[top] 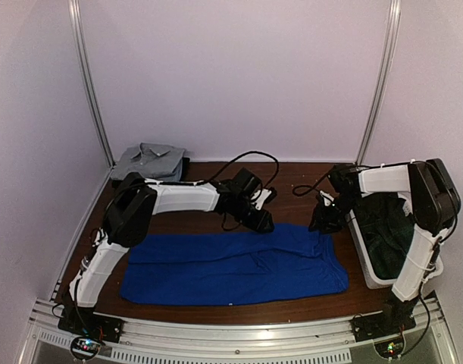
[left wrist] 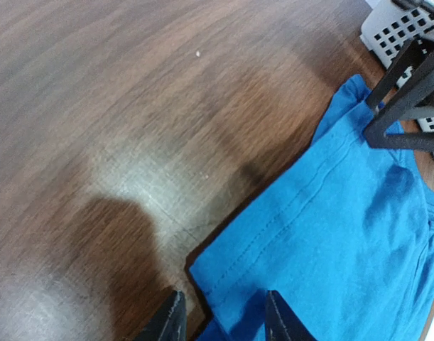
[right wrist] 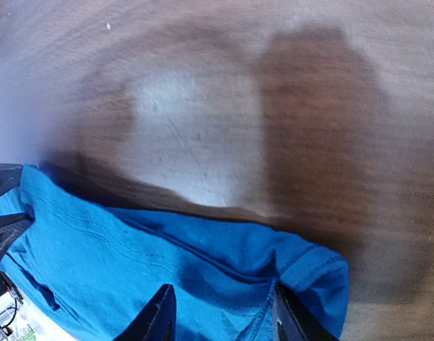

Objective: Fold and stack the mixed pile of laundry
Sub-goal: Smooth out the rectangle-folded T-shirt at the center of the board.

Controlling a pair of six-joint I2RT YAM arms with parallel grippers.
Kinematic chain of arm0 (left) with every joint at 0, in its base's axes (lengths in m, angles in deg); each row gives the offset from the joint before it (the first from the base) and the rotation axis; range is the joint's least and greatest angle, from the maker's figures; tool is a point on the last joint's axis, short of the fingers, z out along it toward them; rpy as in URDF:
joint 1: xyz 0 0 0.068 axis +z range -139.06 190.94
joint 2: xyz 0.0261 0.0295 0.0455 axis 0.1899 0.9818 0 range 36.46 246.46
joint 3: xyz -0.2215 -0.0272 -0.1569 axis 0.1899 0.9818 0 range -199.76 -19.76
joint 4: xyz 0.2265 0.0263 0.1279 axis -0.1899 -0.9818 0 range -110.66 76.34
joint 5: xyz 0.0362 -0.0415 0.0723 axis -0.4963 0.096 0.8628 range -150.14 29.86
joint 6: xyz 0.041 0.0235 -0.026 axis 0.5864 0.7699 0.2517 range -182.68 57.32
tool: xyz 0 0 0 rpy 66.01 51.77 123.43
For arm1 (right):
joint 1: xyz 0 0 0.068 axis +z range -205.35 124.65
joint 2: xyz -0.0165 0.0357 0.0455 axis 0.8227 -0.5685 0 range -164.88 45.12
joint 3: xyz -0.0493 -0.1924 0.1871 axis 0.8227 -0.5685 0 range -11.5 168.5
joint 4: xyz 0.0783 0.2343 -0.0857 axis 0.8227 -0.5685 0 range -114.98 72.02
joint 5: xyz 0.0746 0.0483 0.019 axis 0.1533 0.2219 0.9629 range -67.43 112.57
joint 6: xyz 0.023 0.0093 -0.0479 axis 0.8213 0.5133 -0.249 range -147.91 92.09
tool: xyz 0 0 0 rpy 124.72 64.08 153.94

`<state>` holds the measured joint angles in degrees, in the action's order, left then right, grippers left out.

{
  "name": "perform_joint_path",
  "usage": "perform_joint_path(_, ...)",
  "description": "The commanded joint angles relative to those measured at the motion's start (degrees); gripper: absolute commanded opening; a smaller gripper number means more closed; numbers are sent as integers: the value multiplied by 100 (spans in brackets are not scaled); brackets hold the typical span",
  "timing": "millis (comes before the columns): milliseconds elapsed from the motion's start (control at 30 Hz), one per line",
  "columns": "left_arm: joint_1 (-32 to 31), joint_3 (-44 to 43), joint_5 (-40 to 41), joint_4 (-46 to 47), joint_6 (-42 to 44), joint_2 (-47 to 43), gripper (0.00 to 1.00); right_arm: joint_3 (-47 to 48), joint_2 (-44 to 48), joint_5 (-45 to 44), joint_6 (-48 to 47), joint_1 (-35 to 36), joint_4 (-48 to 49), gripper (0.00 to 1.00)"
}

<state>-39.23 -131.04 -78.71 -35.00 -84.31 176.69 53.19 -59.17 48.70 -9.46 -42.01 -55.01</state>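
The wood bench (top: 292,193) is enclosed by lilac walls (top: 239,76). Blue cloth (top: 231,269) at 6 o'clock is straddled, ungripped, by half-open left tool (left wrist: 225,320) and right tool (right wrist: 220,312).

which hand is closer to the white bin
Right. The right hand sits just left of the white bin; the left hand is farther left, at the far edge of the blue garment.

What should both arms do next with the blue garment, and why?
Probably close both grippers: the left gripper and right gripper each straddle the far edge of the blue garment with jaws apart, seemingly gripping nothing, and it lies spread flat.
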Motion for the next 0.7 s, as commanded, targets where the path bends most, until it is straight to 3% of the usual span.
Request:
perform_joint_path(0,91,-180,-224,226,-316,264,40,224,-213,-55,52,-42,152,44)
perform_joint_path(300,183,-562,-862,566,-721,642,37,416,-170,164,0,-42,109,23)
perform_joint_path(667,276,-615,-1242,894,-672,453,2,608,241,480,-59,-42,-64,3)
